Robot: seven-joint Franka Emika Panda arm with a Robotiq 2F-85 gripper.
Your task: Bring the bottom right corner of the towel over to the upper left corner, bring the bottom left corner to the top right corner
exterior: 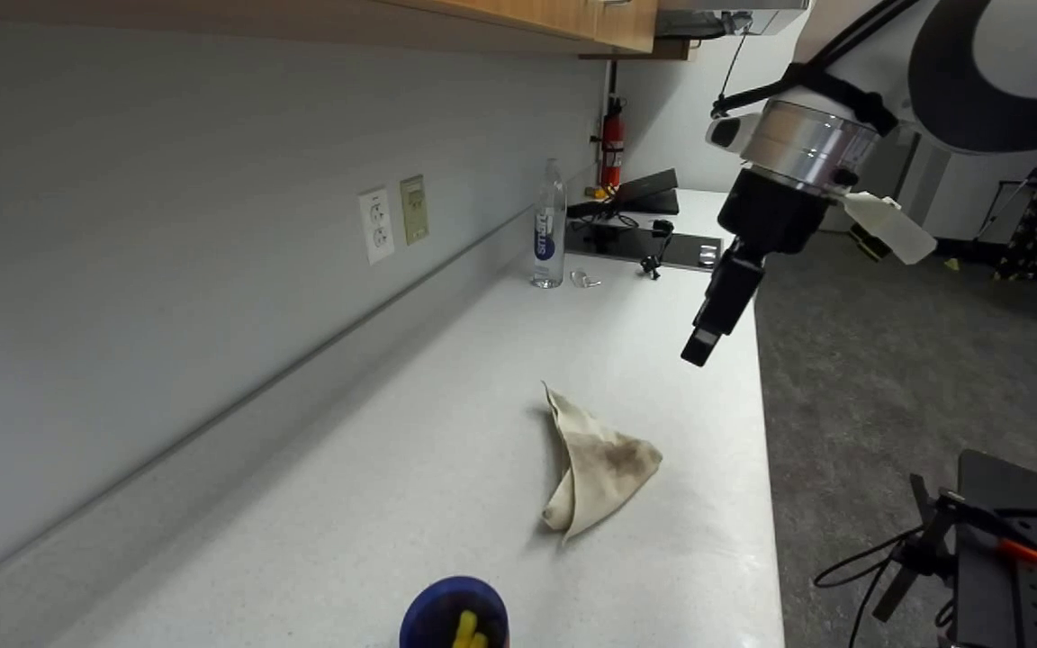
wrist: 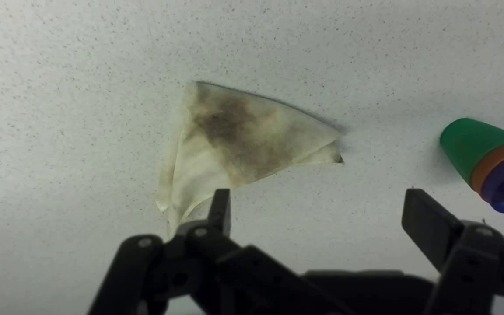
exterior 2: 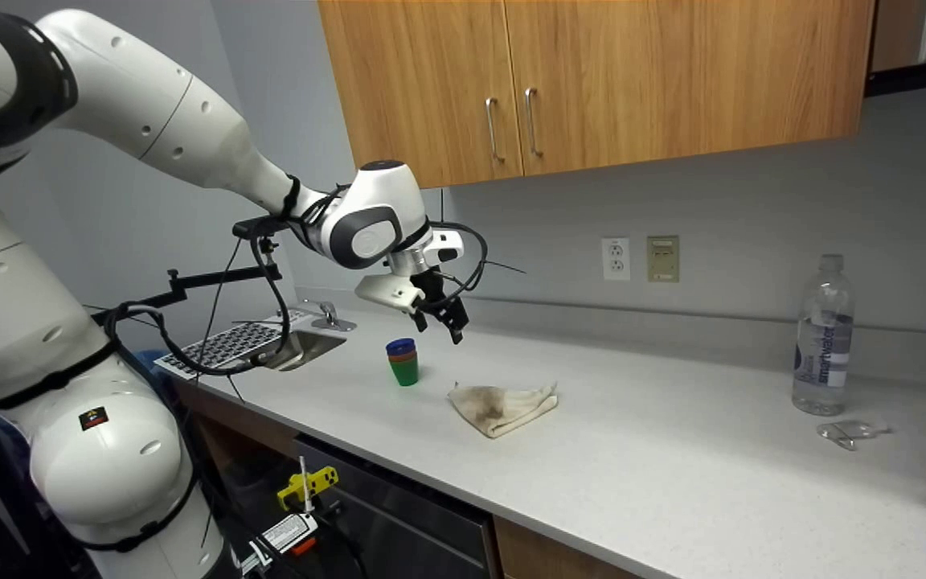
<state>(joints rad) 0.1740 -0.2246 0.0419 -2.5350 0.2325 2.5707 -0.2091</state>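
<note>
Lying folded near the cups (exterior 2: 404, 370), the towel (wrist: 252, 135) shows a dark stain on top. The gripper (wrist: 318, 211) hangs higher than the cups, its fingers (wrist: 220, 211) spread wide. Well apart from the cups stands a bottle (exterior 2: 823, 346).

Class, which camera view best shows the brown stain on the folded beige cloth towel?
The wrist view: from above, the brown stain on the folded beige towel looks largest, its blotchy shading distinct. Both exterior views show it smaller, at a slant.
</note>
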